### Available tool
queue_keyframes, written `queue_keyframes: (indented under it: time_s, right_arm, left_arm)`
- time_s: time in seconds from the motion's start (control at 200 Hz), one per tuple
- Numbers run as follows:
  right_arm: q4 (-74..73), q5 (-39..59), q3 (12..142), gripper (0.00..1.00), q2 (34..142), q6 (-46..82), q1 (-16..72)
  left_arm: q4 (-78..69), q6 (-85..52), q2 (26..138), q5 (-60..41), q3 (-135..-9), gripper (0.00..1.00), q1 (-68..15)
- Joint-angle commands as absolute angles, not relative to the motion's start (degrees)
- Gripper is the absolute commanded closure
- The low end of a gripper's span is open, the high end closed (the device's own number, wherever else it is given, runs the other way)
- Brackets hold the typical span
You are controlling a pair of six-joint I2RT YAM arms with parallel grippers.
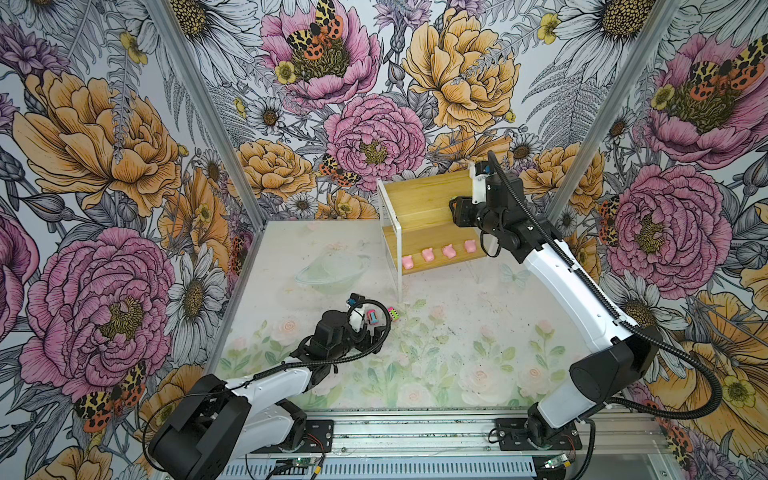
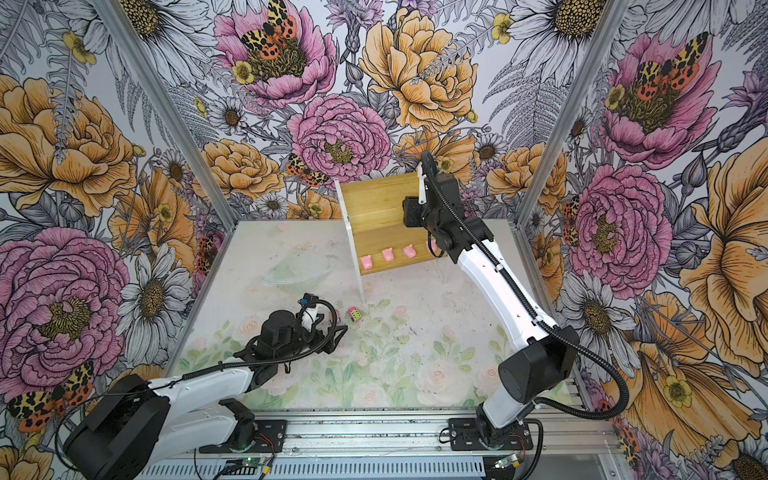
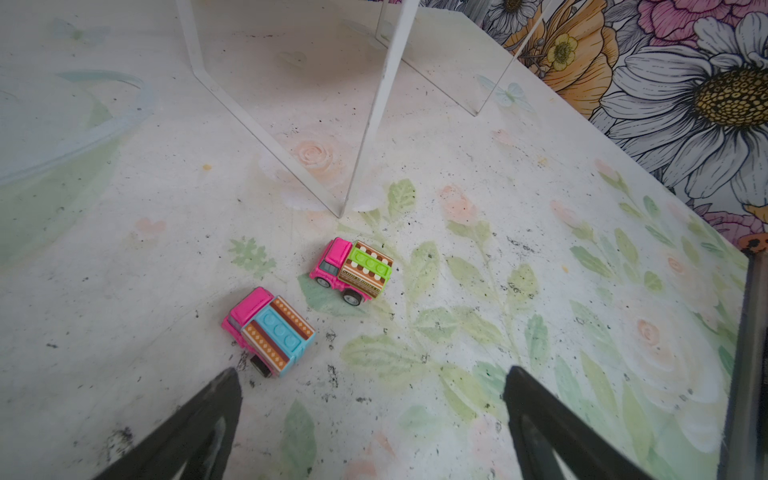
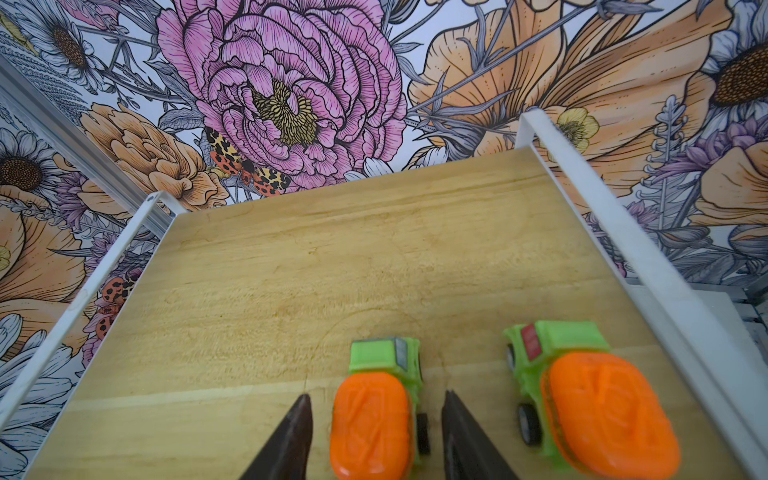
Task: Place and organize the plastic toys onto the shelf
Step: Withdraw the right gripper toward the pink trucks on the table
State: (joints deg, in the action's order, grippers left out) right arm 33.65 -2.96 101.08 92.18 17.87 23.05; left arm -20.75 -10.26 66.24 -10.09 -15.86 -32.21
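Observation:
The shelf [image 1: 424, 195] stands at the back of the table, and several pink pig toys [image 1: 427, 253] sit in a row on its lower board. In the right wrist view, two orange-and-green cars [image 4: 374, 428] [image 4: 602, 399] rest on the upper board [image 4: 332, 270]. My right gripper [image 4: 376, 397] is open, with a small gap between each finger and the left car. Two pink cars, one with blue trim [image 3: 270, 332] and one with green trim [image 3: 353, 270], lie on the table near the shelf's front leg [image 3: 374, 104]. My left gripper [image 3: 372, 374] hovers open and empty just short of them.
A faded pattern is printed on the table left of the shelf. The shelf's thin white frame legs [image 1: 399, 266] reach down to the table close to the pink cars. The floral walls stand close behind the shelf.

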Motion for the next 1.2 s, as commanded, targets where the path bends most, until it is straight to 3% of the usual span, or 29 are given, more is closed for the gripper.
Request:
queue_keyframes:
  time_s: [0.0,0.19,0.33,0.555,0.66,0.881,1.196]
  right_arm:
    - [33.4,-2.2,100.4,0.45,88.8,16.5,23.4]
    - [33.4,-3.6,96.3,0.37,81.0,11.1,23.6]
    - [32.8,-0.9,88.6,0.36,72.4,5.4,23.6]
    - [19.6,15.3,59.2,0.36,60.1,0.6,24.8]
    - [7.8,17.5,44.5,0.36,57.4,4.1,27.8]
    - [-26.5,12.5,20.0,0.38,59.2,13.7,35.5]
    - [-38.7,5.2,17.4,0.41,71.8,14.4,42.0]
  left_arm:
    - [-21.0,-9.6,66.6,-9.3,-16.3,0.01,-32.7]
    - [-20.2,-9.5,66.3,-9.9,-17.1,0.01,-32.5]
    - [-19.6,-9.4,65.8,-10.4,-17.5,0.01,-32.1]
    - [-22.2,-10.8,63.6,-13.4,-15.1,0.01,-29.5]
    - [-22.3,-11.2,62.8,-14.2,-14.9,0.01,-28.8]
    - [-21.8,-11.3,63.2,-14.9,-15.1,0.01,-28.7]
    - [-20.3,-12.3,62.9,-14.3,-15.4,0.01,-28.6]
